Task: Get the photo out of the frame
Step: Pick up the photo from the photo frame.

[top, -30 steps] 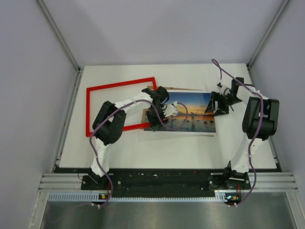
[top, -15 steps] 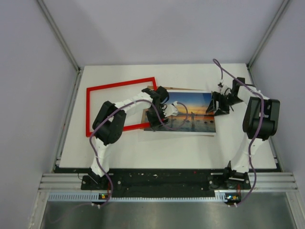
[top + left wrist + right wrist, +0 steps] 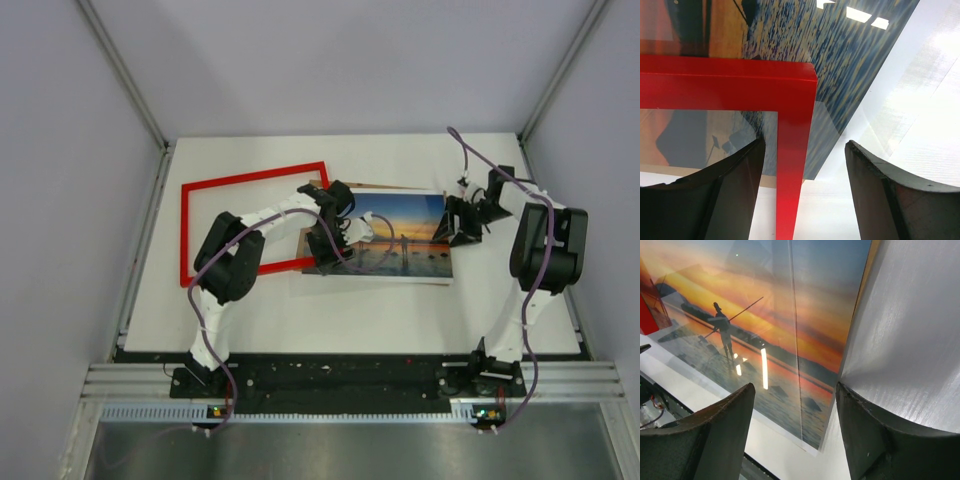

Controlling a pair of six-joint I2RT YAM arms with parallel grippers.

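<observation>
Photo (image 3: 405, 240) lies flat and face up, with a claw over each short end. The left claw (image 3: 805, 146) stands released, its curved, matte black fingers (image 3: 730, 200) spread wide and gripping nothing. Straight beneath it, between those fingers and touching neither, runs one rail of the frame (image 3: 795, 125). The rail is a flat, square-edged bar of smooth, bright red that meets a second rail in a crisp right-angled corner. That corner rests over the print's end, and the opening inside it has a faint glassy sheen through which the picture shows. Beyond this claw's other finger the print (image 3: 850, 65) is rippled blue-and-gold water, ending in a straight edge against the table. Seen from above, the rest of the thin red frame (image 3: 250, 177) stretches away from the left claw (image 3: 322, 228) on the side opposite the print. The right claw (image 3: 452, 222) hovers at the print's other end, also released, its jaws parted around empty air. Under it the glossy print (image 3: 765, 315) shows an orange sky over blue water, a dark figure holding a pole, and bright reflected lights. A thin brown backing board (image 3: 866, 275) peeks out past the print's edge. Outward from there lies the pale, finely grained table (image 3: 300, 310).
</observation>
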